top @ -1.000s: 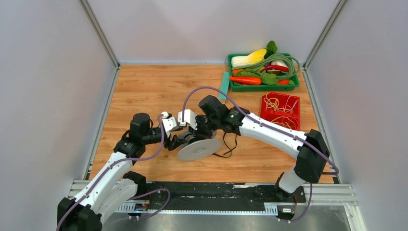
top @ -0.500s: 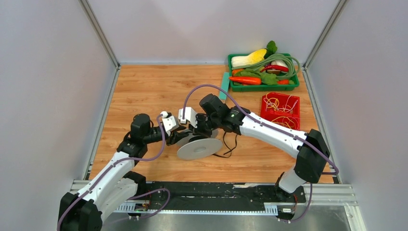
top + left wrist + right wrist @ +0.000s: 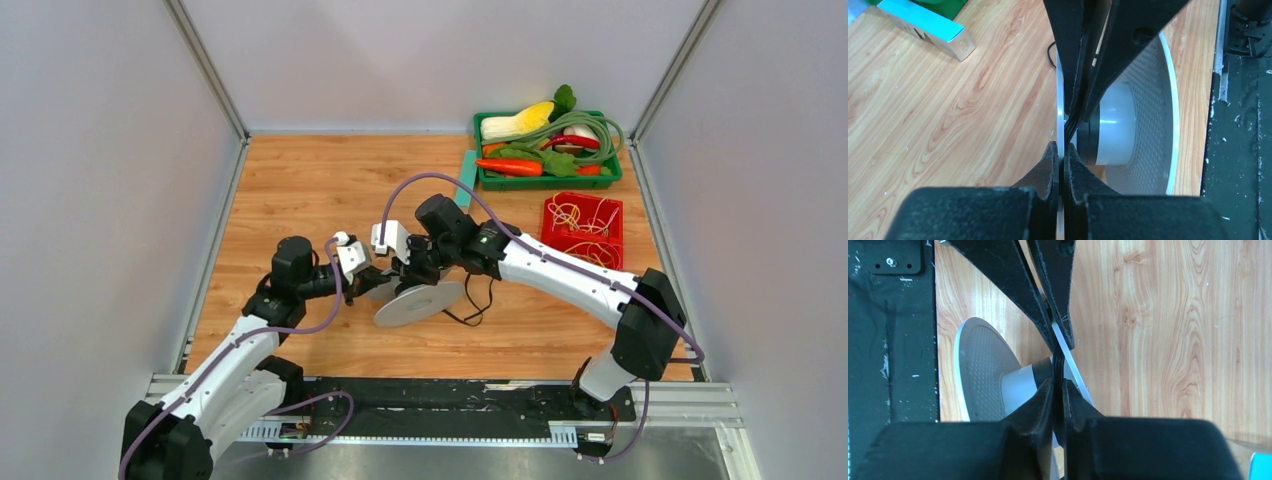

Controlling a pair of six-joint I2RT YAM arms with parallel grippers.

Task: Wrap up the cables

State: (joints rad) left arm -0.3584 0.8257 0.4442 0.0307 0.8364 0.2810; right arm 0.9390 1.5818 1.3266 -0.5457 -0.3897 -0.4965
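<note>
Looks like winding. The left claw (image 3: 1061, 162) pinches the black cable beside the white reel (image 3: 1148, 100); the right claw (image 3: 1058, 390), facing it, squeezes the black cable (image 3: 1057, 366). Next: loop it round.

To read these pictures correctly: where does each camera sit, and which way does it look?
Top: above and behind the arm bases, looking down on the table; both arms show, meeting at the reel.
Left wrist: on the left arm, looking along its shut jaws at the reel and cable.
Right wrist: on the right arm, facing the reel from the opposite side, past its shut jaws.
Shared: each wrist view shows the other arm's jaws at the reel.
</note>
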